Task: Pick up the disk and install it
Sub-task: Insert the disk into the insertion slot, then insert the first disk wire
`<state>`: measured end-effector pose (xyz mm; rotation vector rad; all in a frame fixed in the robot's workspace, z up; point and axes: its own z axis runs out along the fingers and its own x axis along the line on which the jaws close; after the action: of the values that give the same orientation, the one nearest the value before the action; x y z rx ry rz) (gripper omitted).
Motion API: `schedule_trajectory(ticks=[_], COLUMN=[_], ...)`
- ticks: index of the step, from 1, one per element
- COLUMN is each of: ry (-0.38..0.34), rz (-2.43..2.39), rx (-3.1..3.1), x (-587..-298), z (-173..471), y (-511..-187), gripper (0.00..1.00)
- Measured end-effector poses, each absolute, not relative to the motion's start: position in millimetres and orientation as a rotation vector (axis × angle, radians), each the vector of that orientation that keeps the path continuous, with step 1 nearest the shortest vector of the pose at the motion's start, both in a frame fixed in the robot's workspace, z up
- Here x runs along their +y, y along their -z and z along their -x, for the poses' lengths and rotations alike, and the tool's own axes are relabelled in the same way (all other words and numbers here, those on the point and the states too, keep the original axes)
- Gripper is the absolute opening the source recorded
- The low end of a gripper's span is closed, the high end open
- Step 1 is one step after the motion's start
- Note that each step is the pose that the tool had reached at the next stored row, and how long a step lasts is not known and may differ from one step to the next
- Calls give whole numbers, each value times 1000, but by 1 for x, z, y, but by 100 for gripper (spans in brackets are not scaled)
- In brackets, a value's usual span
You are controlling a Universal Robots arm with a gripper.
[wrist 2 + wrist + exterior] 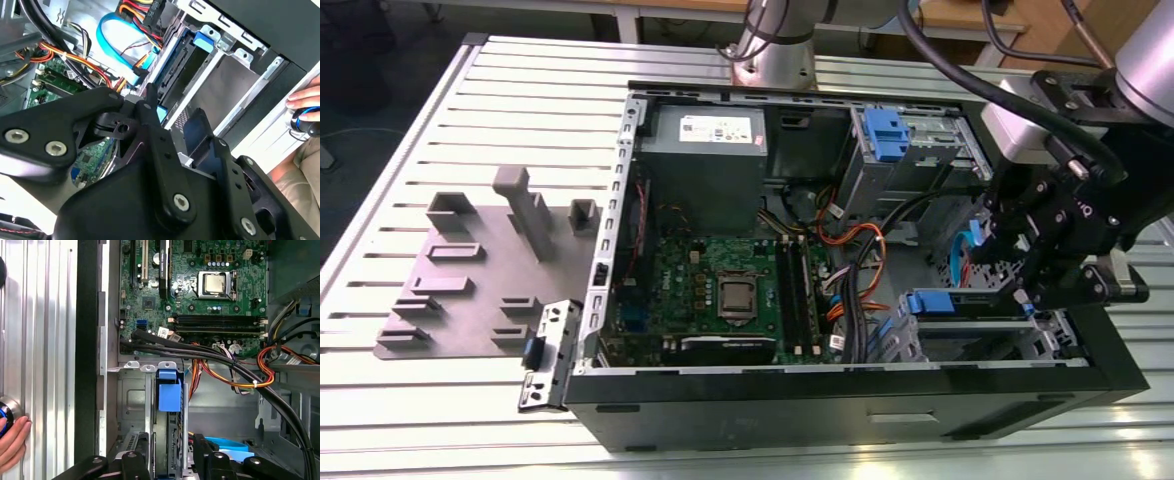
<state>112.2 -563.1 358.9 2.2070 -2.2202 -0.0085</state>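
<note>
The disk [169,390] stands on edge in a slot of the metal drive cage [131,400], its blue carrier tab just inside the cage's open end. In the exterior view the disk [941,302] sits in the cage at the computer case's near corner, on the exterior view's right. My gripper [1041,300] hangs over that cage. In both wrist views the black fingers [145,455] sit on either side of the disk's far end. The second wrist view shows my gripper [172,117] open around the disk [175,75] with its blue rail between the pads.
The open computer case [854,390] holds a motherboard [727,290], black and orange cables [240,375] next to the cage, and a blue clip [887,135] in the upper bay. A grey fixture plate [467,280] lies on the exterior view's left. A person's hand [12,440] rests outside the case.
</note>
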Motion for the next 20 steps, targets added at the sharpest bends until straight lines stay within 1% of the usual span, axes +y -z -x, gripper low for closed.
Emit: schedule_trajectory(ticks=[10,20], ry=[42,42], rz=[-2223,-2223], rx=[-2236,-2236], x=[-563,-563], z=[-112,-112], y=[-359,-362], gripper=[48,48])
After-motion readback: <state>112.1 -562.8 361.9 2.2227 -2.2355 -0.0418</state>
